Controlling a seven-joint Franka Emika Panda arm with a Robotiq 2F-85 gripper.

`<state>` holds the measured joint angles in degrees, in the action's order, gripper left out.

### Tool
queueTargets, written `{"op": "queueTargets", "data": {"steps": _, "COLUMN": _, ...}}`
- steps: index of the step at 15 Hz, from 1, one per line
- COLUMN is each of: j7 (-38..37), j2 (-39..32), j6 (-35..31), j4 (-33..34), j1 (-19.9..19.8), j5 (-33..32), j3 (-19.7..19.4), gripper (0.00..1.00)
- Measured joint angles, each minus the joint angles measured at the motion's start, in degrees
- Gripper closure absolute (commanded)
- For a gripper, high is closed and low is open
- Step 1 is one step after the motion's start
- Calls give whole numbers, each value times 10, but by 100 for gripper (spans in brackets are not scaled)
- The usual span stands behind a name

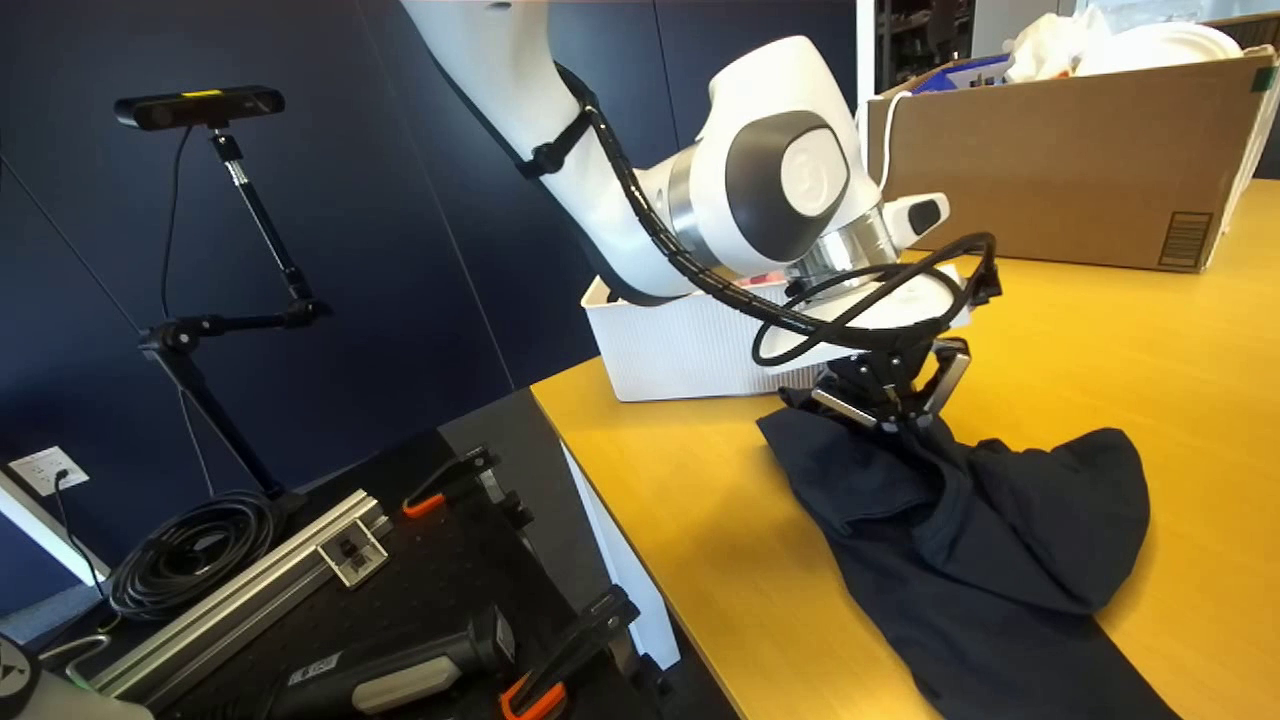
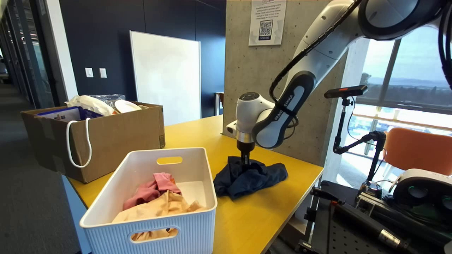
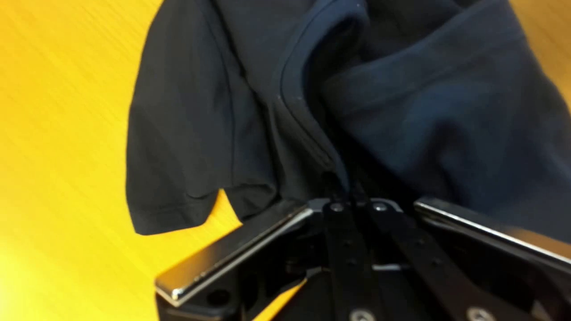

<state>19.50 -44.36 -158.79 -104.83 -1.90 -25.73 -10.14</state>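
A dark navy cloth garment (image 1: 1050, 520) lies crumpled on the yellow table (image 1: 640, 490). The garment (image 2: 254, 183) also shows in the other exterior picture, bunched beneath the arm. My gripper (image 1: 905, 425) points down at the garment, and its fingers (image 2: 245, 161) reach into the folds. In the wrist view the gripper (image 3: 345, 191) has its fingertips close together around a raised, stitched edge of the garment (image 3: 192, 133). The fold runs up away from the fingertips. The very tips are dark and partly hidden by cloth.
A white ribbed basket (image 2: 210, 190) with pink and peach cloths inside stands on the table near the gripper. A cardboard box (image 2: 120, 130) with a white rope handle and assorted items is behind it. A black cart (image 1: 440, 580) with tools and a camera stand adjoins the table edge.
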Motion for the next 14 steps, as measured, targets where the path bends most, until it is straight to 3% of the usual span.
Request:
{"op": "queueTargets", "data": {"steps": 9, "j7": -5, "j2": -14, "j6": 8, "j4": 119, "j1": -8, "j5": -8, "j3": -74, "gripper": 99}}
{"op": "queueTargets", "data": {"steps": 14, "j7": -6, "j2": -64, "j6": 19, "j4": 225, "j1": -36, "j5": -8, "j3": -76, "gripper": 99}}
